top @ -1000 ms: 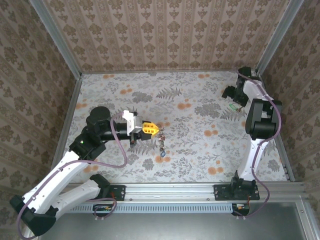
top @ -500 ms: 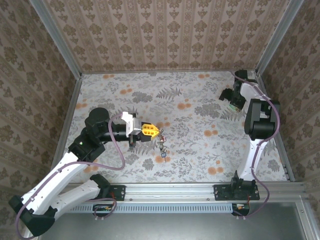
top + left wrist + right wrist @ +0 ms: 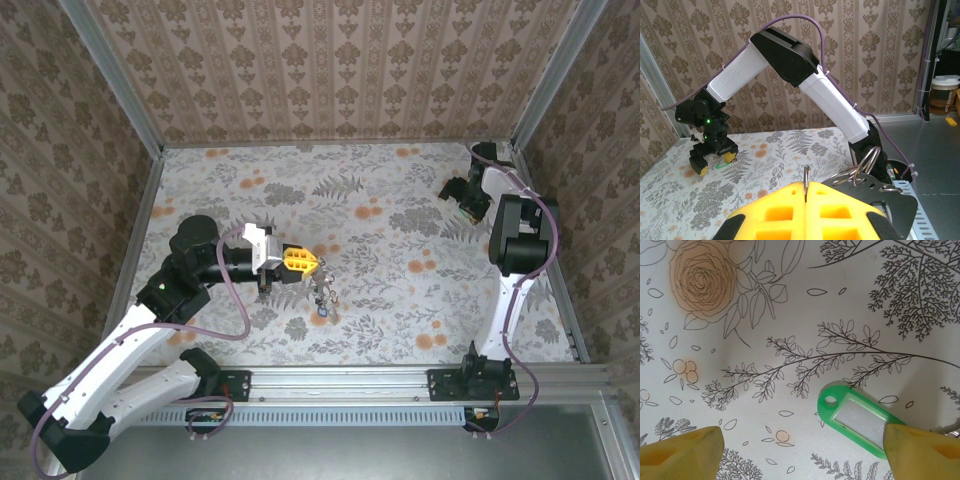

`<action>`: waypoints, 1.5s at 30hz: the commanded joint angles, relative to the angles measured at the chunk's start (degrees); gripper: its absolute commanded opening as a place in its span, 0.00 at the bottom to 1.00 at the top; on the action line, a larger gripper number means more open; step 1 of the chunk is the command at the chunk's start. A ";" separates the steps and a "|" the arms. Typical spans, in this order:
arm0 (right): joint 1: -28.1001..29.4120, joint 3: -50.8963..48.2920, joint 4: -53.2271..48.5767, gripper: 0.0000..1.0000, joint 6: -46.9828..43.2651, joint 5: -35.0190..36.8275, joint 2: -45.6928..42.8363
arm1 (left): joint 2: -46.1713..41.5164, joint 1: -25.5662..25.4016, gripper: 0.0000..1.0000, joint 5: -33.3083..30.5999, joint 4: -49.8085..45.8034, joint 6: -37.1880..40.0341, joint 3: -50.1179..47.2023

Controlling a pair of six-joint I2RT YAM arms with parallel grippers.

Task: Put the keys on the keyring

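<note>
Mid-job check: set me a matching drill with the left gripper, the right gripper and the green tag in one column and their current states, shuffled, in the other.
Things:
1. left gripper
2. right gripper
3. green tag

States:
A. lying flat on the table
B. jaws wide open, close above the table
C. jaws shut on a thin ring

Pairs: 1-C, 2-B, 3-A

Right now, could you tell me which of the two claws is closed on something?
The left claw, its yellow pads pinched shut on a thin metal ring; the right claw stands open above a green tag.
</note>
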 commanded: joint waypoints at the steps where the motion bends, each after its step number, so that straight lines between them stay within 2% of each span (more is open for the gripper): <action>1: 1.69 0.58 -1.29 0.84 0.30 -2.54 1.68 | -1.55 -0.21 0.00 0.36 1.32 0.65 -0.08; 8: 6.16 -1.76 -0.97 0.84 0.45 -3.05 1.01 | -2.42 -0.34 0.00 -0.41 -0.04 1.45 0.58; 11: 7.76 -3.99 -0.36 0.88 -0.67 0.13 -1.43 | -3.21 -0.45 0.00 -0.82 -0.41 1.69 0.60; 13: 8.00 -3.46 -1.94 1.00 -1.85 -0.57 -1.55 | -3.53 -0.96 0.00 -1.63 -1.60 2.58 0.91; 16: 8.00 -3.78 -1.91 1.00 -2.71 -0.96 -2.46 | -3.57 -1.15 0.00 -1.97 -1.67 2.77 0.88; 20: 8.00 -2.92 -3.12 1.00 -6.47 2.62 -4.54 | -3.56 -1.77 0.00 -3.00 -2.93 3.40 1.21; 27: 7.64 1.86 -8.45 0.93 -13.08 4.29 -3.14 | -2.00 -2.17 0.00 -3.46 -3.07 3.75 1.21; 33: 6.48 -0.27 -7.94 0.84 -14.04 7.27 -5.74 | -1.56 -1.94 0.00 -3.04 -2.87 3.57 1.14; 45: 3.40 -0.56 -8.86 0.70 -16.22 4.11 -2.72 | -1.18 -2.07 0.00 -1.75 -2.80 3.19 1.38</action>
